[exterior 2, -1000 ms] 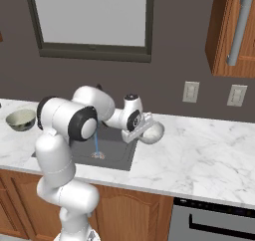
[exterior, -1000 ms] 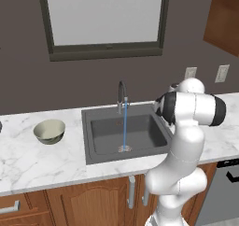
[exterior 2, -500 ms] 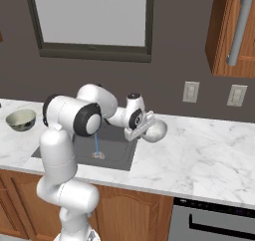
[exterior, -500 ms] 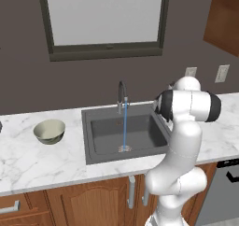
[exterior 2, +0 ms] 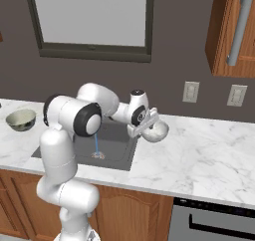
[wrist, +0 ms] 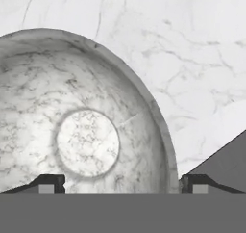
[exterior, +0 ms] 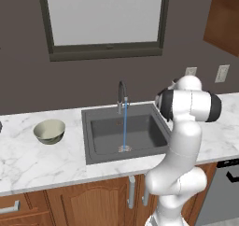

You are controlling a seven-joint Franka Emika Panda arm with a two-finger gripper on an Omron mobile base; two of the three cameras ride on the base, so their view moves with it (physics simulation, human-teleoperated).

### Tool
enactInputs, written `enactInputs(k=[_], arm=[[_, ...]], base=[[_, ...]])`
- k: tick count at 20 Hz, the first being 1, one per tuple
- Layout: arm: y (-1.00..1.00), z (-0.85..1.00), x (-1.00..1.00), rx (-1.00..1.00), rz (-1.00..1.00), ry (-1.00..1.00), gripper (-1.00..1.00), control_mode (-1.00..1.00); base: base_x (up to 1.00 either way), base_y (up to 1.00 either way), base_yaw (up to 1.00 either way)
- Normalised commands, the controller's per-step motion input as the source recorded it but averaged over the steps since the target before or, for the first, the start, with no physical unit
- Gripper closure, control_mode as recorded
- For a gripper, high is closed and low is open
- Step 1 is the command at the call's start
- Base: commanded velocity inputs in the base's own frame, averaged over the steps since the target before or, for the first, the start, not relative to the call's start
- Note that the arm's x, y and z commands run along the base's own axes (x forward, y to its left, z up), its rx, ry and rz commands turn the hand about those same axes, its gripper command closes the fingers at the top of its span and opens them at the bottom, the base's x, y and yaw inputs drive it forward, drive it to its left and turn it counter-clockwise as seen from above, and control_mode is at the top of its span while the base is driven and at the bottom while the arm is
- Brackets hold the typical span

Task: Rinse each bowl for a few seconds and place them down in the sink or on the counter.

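The whitish-grey marbled bowl point(exterior 2: 157, 131) sits upright on the white marble counter point(exterior 2: 199, 155), just right of the sink point(exterior 2: 117, 141). My gripper point(exterior 2: 148, 124) is over it, open. In the hand view the bowl point(wrist: 86, 140) lies right under the hand. The gripper point(wrist: 122, 183) straddles the bowl's right rim, with one fingertip point(wrist: 48, 182) over the inside and the other just outside, neither pressing on it. The olive-beige bowl point(exterior: 49, 130) stands on the counter point(exterior: 37, 159) left of the sink point(exterior: 140, 127); the right base view shows this bowl point(exterior 2: 21, 119) at far left.
Water point(exterior: 125, 127) runs from the slim dark faucet point(exterior: 121, 96) into the basin. Brown cabinets run below the counter, and a dark appliance front point(exterior 2: 214, 220) is at the lower right. Outlets point(exterior 2: 190, 91) are on the wall behind.
The jaws are spread wide over the marbled bowl, which stays on the counter beside the sink. The arm has hardly shifted.
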Motion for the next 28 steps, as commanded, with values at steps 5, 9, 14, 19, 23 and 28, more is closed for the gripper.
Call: enactInputs(k=[5,9,14,19,23,28], arm=[[0.0,0.37,-0.06,0.04,0.0,-0.02,-1.0,-1.0],[0.02,0.54,-0.18,0.03,0.04,-0.01,-1.0,-1.0],[0.0,0.69,-0.23,0.03,0.12,0.01,-1.0,-1.0],[0.0,0.65,-0.39,0.01,0.18,0.05,-1.0,-1.0],[0.11,0.53,-0.33,0.0,0.24,0.14,-1.0,-1.0],[0.33,0.38,-0.29,0.0,0.26,0.12,-1.0,-1.0]], base=[[0.0,0.0,0.0],[0.0,0.0,0.0],[0.0,0.0,0.0],[0.0,0.0,0.0],[0.0,0.0,0.0],[0.0,0.0,0.0]])
